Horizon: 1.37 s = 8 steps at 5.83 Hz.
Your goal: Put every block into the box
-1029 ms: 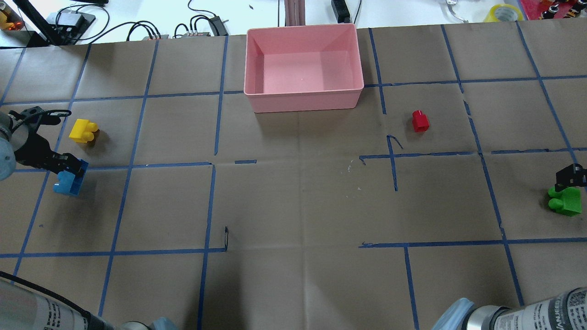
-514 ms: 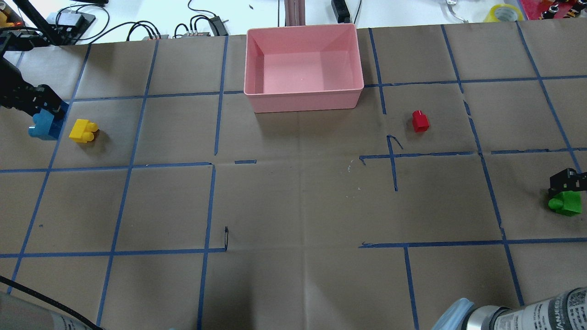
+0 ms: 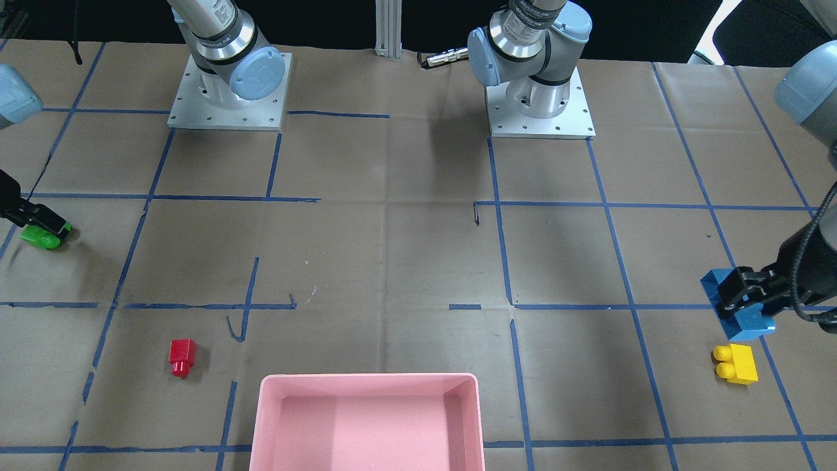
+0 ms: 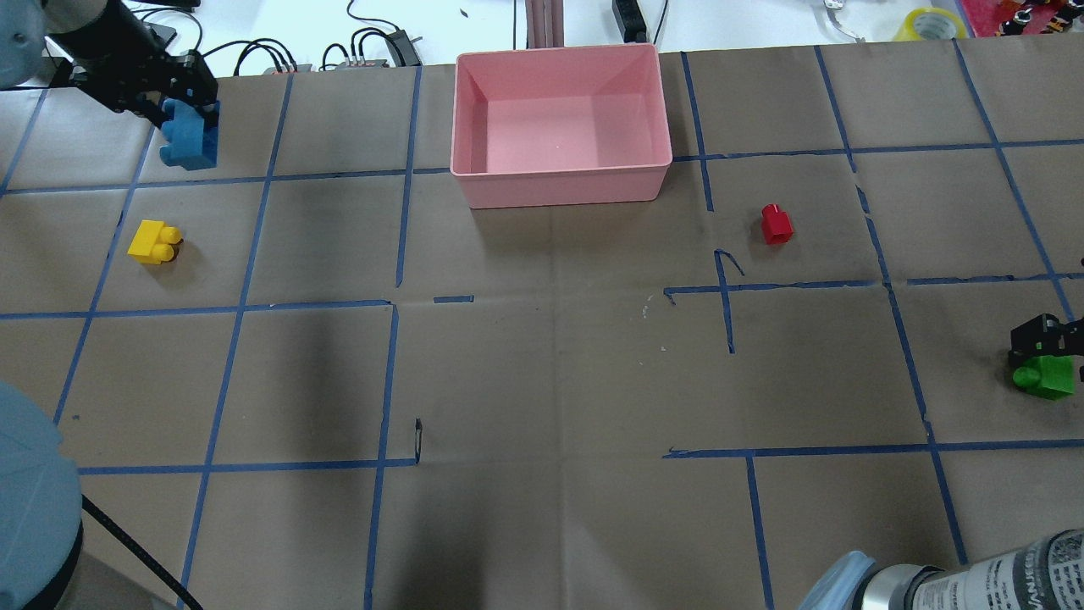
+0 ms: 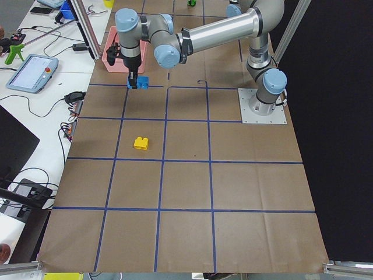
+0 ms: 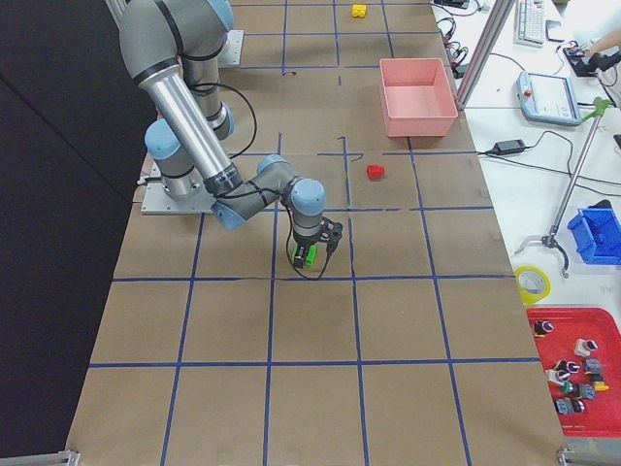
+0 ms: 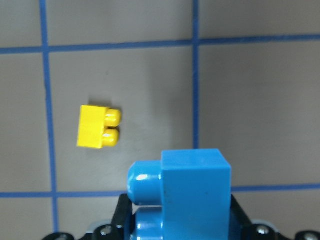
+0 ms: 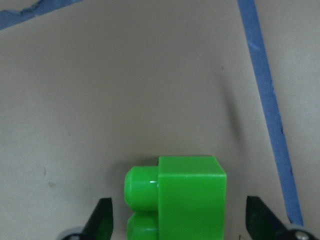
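My left gripper is shut on the blue block and holds it in the air at the far left, left of the pink box. The block fills the bottom of the left wrist view, with the yellow block lying on the table below. The yellow block lies at the left. My right gripper is open and low, at the right edge. Its fingers straddle the green block with a gap on each side. The red block lies right of the box.
Brown paper with a blue tape grid covers the table. The two arm bases stand on the robot's side. Cables and a power strip lie beyond the far edge, behind the box.
My left gripper has carried the blue block from the near left, away from me and rightward, and higher. My right gripper has sunk a little over the green block.
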Tool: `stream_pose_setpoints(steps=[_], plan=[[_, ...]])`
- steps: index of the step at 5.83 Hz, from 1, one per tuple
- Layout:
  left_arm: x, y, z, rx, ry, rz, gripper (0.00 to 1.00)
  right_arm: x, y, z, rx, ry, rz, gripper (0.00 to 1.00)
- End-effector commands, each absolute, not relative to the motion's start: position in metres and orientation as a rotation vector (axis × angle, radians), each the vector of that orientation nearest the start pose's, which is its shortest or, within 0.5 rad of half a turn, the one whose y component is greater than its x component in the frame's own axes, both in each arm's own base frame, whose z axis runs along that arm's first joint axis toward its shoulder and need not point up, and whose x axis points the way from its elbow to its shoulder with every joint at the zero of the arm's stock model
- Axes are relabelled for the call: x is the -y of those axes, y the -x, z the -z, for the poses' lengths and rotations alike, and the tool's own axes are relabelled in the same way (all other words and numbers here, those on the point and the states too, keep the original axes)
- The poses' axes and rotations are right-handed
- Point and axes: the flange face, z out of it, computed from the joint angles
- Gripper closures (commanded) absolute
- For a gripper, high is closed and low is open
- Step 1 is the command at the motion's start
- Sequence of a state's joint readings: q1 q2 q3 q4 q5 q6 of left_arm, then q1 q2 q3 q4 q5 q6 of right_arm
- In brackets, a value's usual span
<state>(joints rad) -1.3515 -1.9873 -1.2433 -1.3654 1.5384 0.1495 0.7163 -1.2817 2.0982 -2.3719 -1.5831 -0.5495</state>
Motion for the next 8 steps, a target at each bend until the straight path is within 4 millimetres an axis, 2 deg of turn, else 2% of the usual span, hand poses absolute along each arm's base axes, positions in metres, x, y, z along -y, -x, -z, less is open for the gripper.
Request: stream_pose_setpoints(steps=[1, 2, 3, 4, 5, 6, 7, 8], plan=[[0.731, 0.132, -0.443, -3.179, 0.141, 0.251, 0.80, 0.420, 0.281, -0.181, -3.105, -0.473, -0.031, 0.24], [0.743, 0.200, -0.442, -3.216, 0.164, 0.236, 0.80, 0.419, 0.280, -0.180, -3.104, -0.472, -0.036, 0.39], [0.759, 0.242, -0.415, -3.242, 0.166, 0.210, 0.80, 0.418, 0.280, -0.180, -3.110, -0.471, -0.047, 0.55], [0.775, 0.254, -0.377, -3.250, 0.182, 0.175, 0.80, 0.420, 0.283, -0.190, -3.120, -0.477, -0.039, 0.73], [0.786, 0.265, -0.348, -3.258, 0.176, 0.201, 0.80, 0.427, 0.288, -0.209, -3.146, -0.477, 0.009, 0.85], [0.786, 0.289, -0.321, -3.256, 0.180, 0.173, 0.80, 0.431, 0.291, -0.229, -3.153, -0.469, 0.027, 0.94], [0.790, 0.305, -0.297, -3.260, 0.174, 0.191, 0.79, 0.440, 0.297, -0.258, -3.196, -0.376, 0.115, 0.95], [0.792, 0.308, -0.284, -3.256, 0.169, 0.190, 0.71, 0.465, 0.292, -0.300, -3.225, -0.177, 0.291, 0.95]])
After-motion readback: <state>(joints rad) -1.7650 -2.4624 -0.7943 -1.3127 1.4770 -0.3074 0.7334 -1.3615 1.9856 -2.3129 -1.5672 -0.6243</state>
